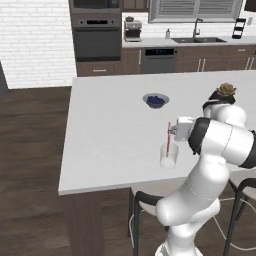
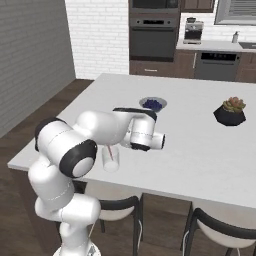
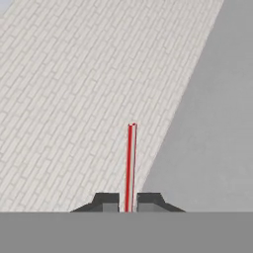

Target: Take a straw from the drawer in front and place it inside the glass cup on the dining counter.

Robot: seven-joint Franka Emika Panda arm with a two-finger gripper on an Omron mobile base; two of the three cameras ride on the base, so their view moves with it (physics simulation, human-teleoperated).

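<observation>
My gripper (image 1: 173,132) is shut on the thin red straw (image 1: 168,136), which stands upright in it. The straw's lower end reaches down into the clear glass cup (image 1: 169,156) near the front edge of the white dining counter (image 1: 110,135). From the right base view the cup (image 2: 110,159) sits just behind my forearm, with a short pink piece of the straw (image 2: 110,151) showing in it. In the hand view the straw (image 3: 130,165) rises from between the two dark fingertips of the gripper (image 3: 128,203), against a white brick wall. A drawer is in view under the oven.
A shallow bluish bowl (image 1: 155,100) sits mid-counter behind the cup. A succulent in a dark pot (image 1: 226,92) stands at the right. Dark-framed stools (image 1: 145,202) are tucked under the counter's front edge. Oven, coffee machine and sink line the back wall.
</observation>
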